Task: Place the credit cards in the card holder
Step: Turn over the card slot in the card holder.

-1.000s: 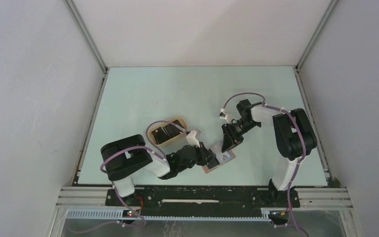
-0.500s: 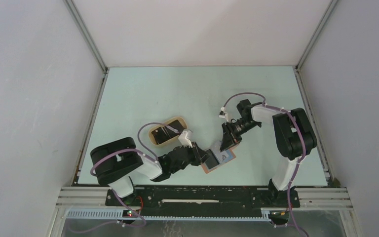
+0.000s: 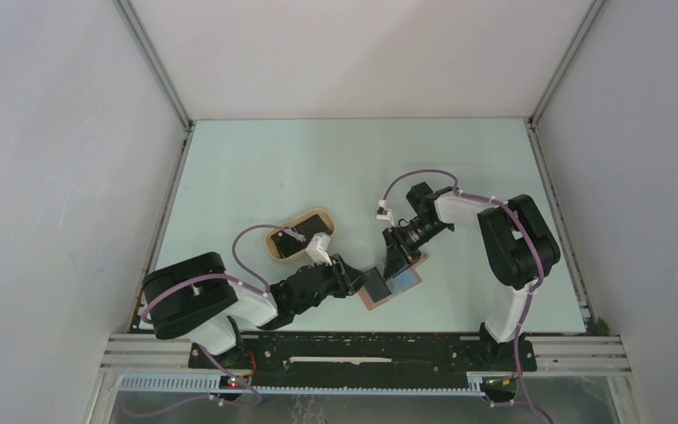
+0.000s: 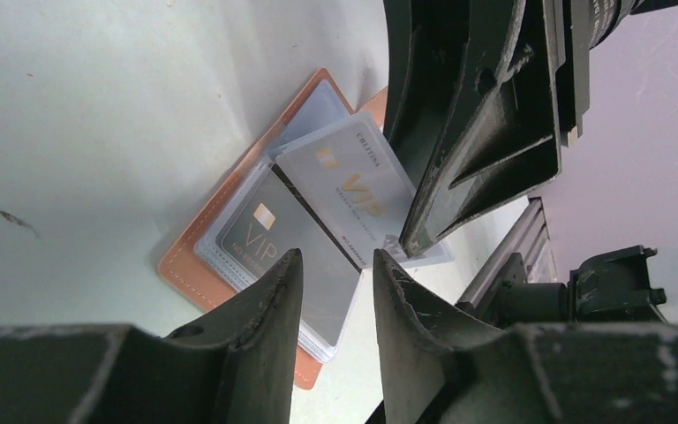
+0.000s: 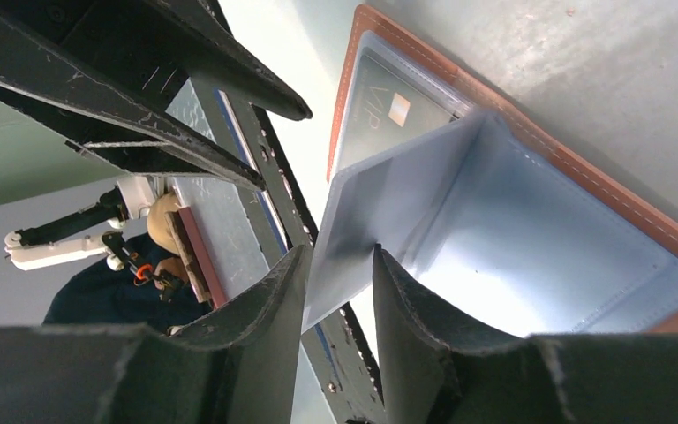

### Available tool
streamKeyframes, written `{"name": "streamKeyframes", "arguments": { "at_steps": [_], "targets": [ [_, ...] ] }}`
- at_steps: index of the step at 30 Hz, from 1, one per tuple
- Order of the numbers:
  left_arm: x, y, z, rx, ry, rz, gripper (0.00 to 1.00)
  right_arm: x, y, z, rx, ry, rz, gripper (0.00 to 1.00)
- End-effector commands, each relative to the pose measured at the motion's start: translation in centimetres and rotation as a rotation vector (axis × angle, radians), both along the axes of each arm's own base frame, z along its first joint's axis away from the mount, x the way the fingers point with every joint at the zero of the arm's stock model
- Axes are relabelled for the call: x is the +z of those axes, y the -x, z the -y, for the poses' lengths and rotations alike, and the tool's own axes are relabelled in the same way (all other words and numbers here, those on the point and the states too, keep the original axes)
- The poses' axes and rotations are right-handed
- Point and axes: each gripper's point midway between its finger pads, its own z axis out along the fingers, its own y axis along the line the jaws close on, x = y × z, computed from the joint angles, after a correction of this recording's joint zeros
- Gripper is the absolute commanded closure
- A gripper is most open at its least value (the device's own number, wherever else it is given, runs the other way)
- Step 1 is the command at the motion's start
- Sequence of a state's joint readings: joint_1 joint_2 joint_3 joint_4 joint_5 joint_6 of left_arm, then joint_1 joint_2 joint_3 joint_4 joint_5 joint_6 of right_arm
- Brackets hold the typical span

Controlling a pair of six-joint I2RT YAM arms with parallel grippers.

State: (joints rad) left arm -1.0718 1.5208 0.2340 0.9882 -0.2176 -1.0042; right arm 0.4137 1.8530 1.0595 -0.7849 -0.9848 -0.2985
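The holder [image 3: 403, 281] lies open at the near edge. A pale card [image 4: 353, 181], likely thin, stiff and slippery, is between the open fingers of the right gripper [image 5: 337, 256]. Whether anything is held by the left gripper [image 4: 335, 261] cannot be told.

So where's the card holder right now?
In the top view the card holder lies open near the front edge of the table, left gripper at its left end, right gripper at its far side.
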Motion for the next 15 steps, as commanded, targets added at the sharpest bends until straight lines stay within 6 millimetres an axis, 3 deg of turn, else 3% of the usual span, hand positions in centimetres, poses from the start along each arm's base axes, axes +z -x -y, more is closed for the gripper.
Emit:
{"name": "streamKeyframes", "arguments": {
  "at_steps": [1, 7, 15],
  "targets": [
    [0.6, -0.5, -0.3, 0.039, 0.052, -0.002, 0.6, 1.3, -0.5, -1.4, 0.023, -0.03, 0.058, 0.56],
    [0.7, -0.5, -1.4, 0.063, 0.062, 0.002, 0.6, 1.2, 0.5, -2.2, 0.074, -0.021, 0.061, 0.49],
    [0.3, 0.0, -1.9, 0.055, 0.035, -0.007, 0.59, 1.7, 0.9, -2.5, 0.101, -0.036, 0.066, 0.47]
  ]
}}
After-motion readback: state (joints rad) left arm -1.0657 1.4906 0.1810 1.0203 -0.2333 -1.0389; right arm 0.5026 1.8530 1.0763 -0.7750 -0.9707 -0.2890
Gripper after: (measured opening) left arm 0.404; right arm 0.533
